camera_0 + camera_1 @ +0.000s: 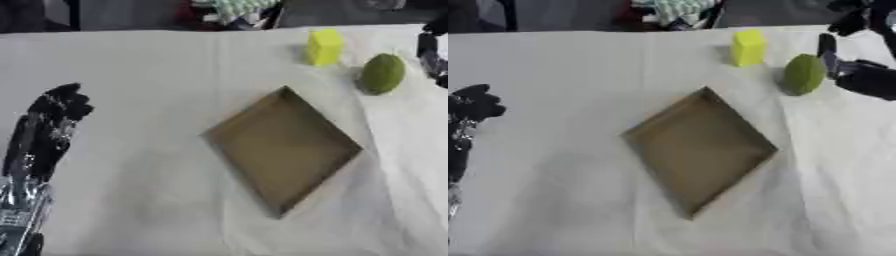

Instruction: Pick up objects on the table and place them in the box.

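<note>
Over the near left of the desk (131,200) the left hand (48,120) hovers, fingers relaxed. The brown box (284,147) sits mid-desk, nothing inside. Farther right lie a green fruit (803,74) and a yellow block (748,47). The right eye view shows the right hand (859,75) just beside the fruit, fingers spread, holding nothing.

A flat brown box (284,150) sits turned like a diamond, open and empty. Behind it stands a yellow block (325,47), with a round green fruit (383,73) near it.
</note>
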